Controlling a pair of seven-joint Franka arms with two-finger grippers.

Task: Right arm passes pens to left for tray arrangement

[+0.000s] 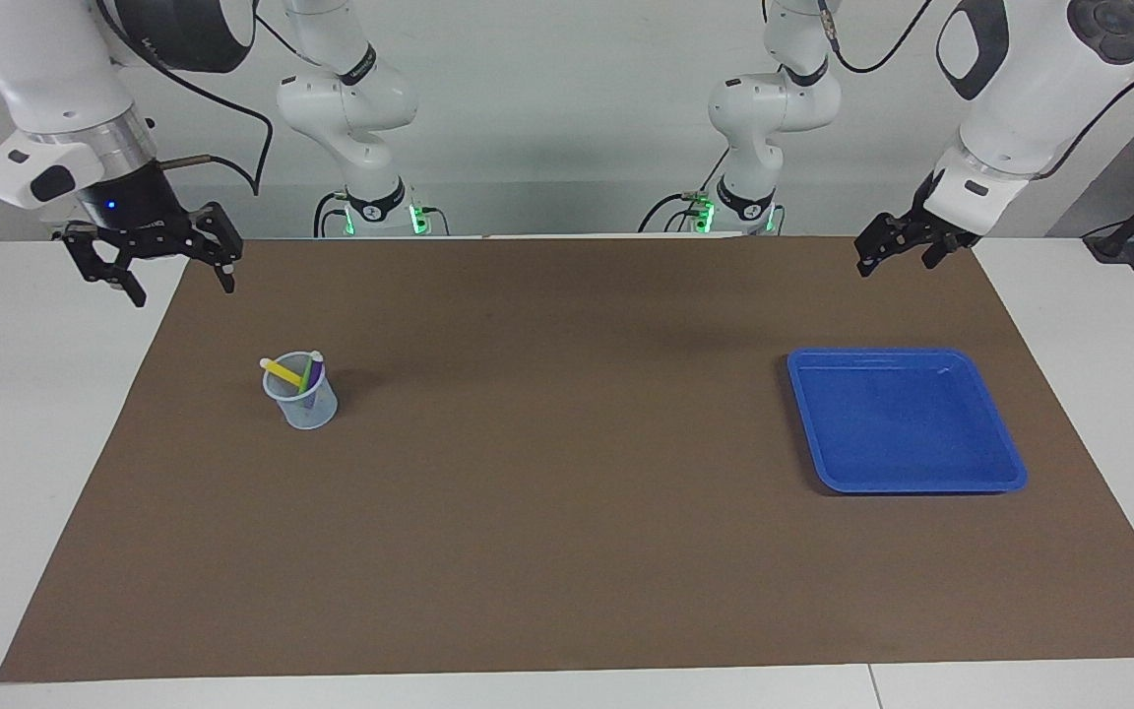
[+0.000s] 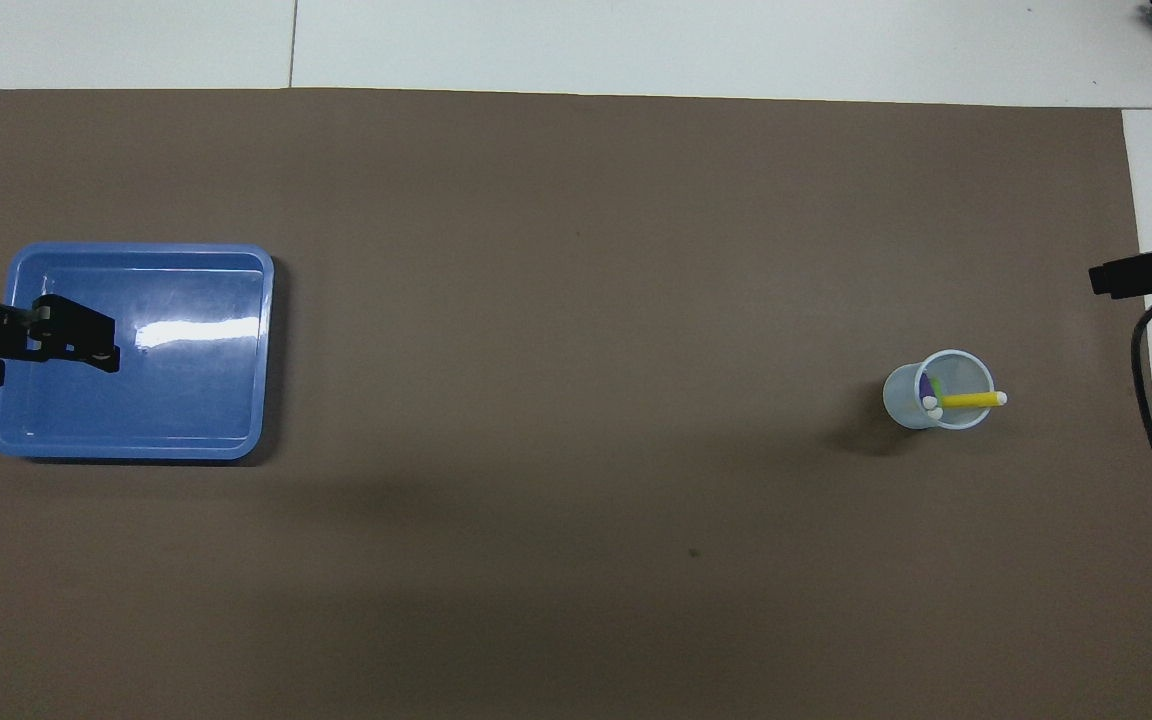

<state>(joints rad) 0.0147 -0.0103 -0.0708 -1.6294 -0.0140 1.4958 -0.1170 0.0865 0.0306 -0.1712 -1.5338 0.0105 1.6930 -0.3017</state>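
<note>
On the mat's middle: we see a wide bare stretch of brown mat [image 1: 567, 473] between cup and tray, nothing standing in it.
Right gripper [image 1: 178, 276]: up in the air over the mat's edge at the right arm's end, near the cup, claws spread wide, gripping nothing.
Left gripper [image 1: 907, 251]: raised over the mat's edge at the left arm's end, fingers released and empty; from overhead it overlaps the tray.
Pens [image 1: 296, 374]: yellow, green and purple, all leaning in the cup, pale tips up, and we note the yellow one slants out over the rim.
Cup [image 1: 303, 402]: small, pale-blue, upright, toward the right arm's end.
Tray [image 1: 921, 473]: bright blue, shallow, rounded corners, bare inside, toward the left arm's end, well apart from the cup.
Surface: brown mat over a white table [image 1: 35, 443]; pale wall at the robots' end.
</note>
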